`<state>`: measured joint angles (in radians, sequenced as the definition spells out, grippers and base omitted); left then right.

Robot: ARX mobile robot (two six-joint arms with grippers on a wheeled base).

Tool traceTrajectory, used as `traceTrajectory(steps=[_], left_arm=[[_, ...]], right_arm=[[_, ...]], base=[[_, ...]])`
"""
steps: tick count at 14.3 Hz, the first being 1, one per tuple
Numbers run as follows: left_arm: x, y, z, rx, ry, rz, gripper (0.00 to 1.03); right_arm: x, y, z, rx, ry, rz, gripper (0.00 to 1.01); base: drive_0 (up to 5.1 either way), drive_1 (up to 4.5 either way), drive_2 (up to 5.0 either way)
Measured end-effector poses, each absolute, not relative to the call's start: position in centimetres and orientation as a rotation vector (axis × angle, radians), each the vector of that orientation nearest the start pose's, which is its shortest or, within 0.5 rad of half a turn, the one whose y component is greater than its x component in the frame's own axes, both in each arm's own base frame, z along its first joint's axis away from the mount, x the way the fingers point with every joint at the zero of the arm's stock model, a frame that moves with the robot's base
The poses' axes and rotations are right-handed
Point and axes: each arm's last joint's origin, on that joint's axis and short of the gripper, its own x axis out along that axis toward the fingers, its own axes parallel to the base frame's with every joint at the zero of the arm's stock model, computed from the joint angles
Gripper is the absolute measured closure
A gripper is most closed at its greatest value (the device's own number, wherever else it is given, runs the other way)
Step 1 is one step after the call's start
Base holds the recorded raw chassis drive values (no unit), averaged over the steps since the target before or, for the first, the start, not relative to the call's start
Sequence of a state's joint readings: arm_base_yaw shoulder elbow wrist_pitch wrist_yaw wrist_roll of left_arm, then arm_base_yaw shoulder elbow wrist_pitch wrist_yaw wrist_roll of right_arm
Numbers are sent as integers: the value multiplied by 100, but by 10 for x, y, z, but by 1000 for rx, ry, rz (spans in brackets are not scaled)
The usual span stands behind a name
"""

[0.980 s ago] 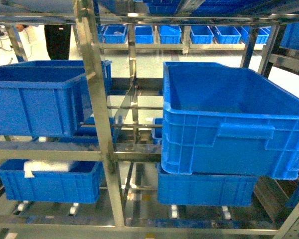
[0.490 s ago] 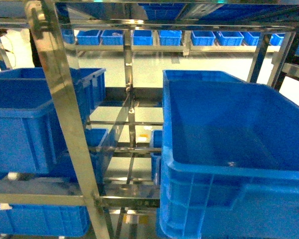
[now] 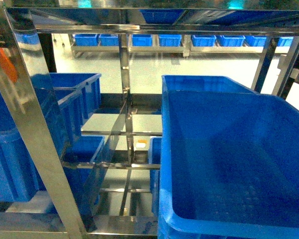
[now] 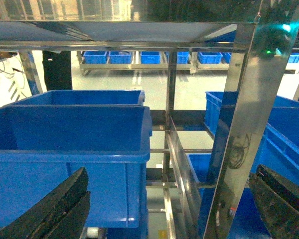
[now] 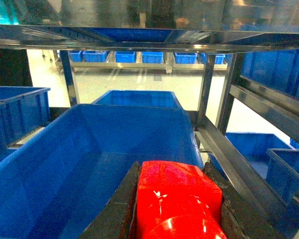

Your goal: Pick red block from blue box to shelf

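Red block carried up to the shelf

The right pincer [image 5: 177,219] is clamped on the red block [image 5: 178,201], poised over a dark blue crate [image 5: 65,169] at 12 o'clock for release; the left pincer [image 4: 164,209] gapes empty beside the shelf [image 4: 239,124] upright.

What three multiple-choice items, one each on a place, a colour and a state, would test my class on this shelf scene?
1. Where is the red block?
A. between the right gripper's fingers
B. on the floor
C. inside the left crate

2. What colour is the large crate on the right of the shelf?
A. green
B. blue
C. white

3. How does the left gripper stand?
A. shut on a block
B. open and empty
C. holding a crate

Answers: 1 A, the right wrist view shows the block held between dark fingers. 2 B, the head view shows blue walls. 3 B, its fingers sit far apart with nothing between.
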<state>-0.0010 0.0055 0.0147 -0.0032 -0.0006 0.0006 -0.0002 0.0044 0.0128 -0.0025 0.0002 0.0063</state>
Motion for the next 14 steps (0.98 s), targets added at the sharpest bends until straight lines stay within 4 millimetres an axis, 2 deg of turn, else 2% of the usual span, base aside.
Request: traceTrajectory(steps=[14], left_arm=[[97,0,168,1,-6,0,5]], right_arm=[[97,0,167,6,-4,0,73]], base=[[0,0,0]])
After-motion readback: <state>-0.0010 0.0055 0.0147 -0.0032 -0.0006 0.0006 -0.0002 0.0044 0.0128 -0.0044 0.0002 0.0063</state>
